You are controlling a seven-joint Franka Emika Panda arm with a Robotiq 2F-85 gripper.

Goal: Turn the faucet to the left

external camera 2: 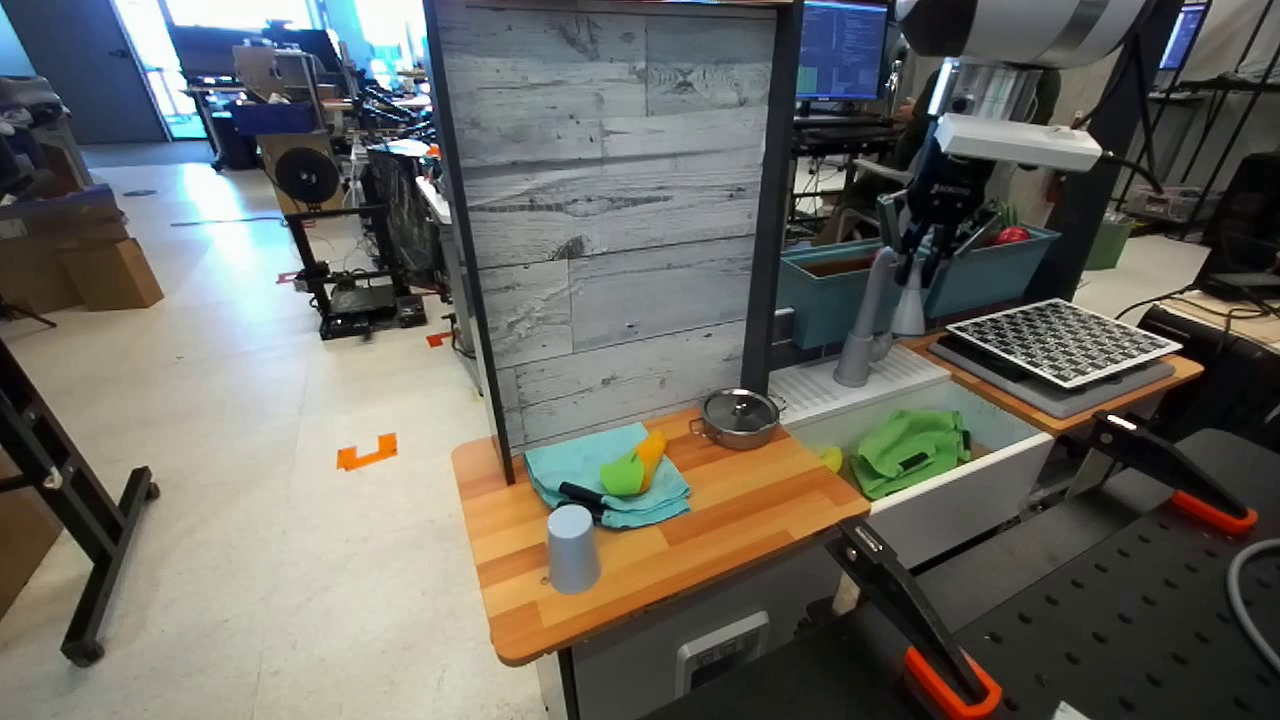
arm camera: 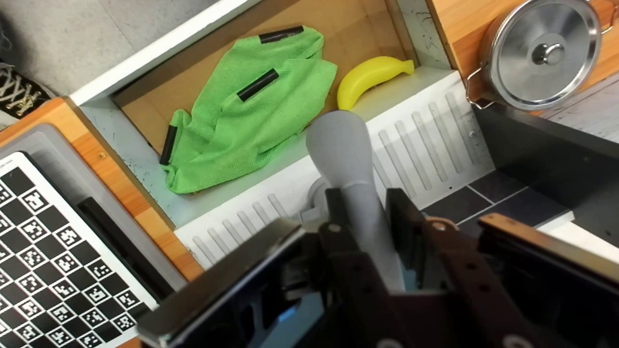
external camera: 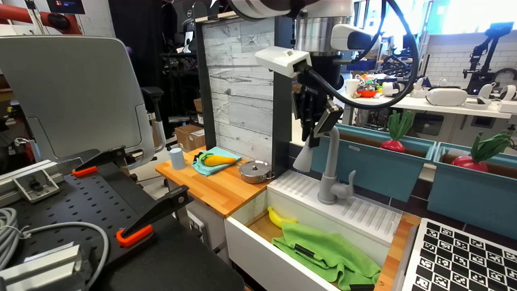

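The grey faucet (external camera: pixel 329 178) stands upright on the white ribbed ledge (external camera: pixel 297 182) behind the sink; it shows in both exterior views (external camera 2: pixel 868 320). Its small side lever (external camera: pixel 350 185) sits low on the stem. In the wrist view the flared spout head (arm camera: pixel 336 140) points down past the fingertips. My gripper (arm camera: pixel 363 193) is around the spout just above that head, also in an exterior view (external camera: pixel 312 139). The fingers are close together, about the spout's width. The left finger touches it; a thin gap shows beside the right fingertip. The arch top is partly hidden by the gripper.
The sink holds a green cloth (external camera: pixel 327 250) and a yellow banana (external camera: pixel 279 218). A lidded pot (external camera: pixel 255 171) stands on the wooden counter beside a tall plank wall (external camera 2: pixel 610 200). Blue planters (external camera: pixel 367 169) stand behind the faucet. A checkered board (external camera: pixel 464 258) lies beside the sink.
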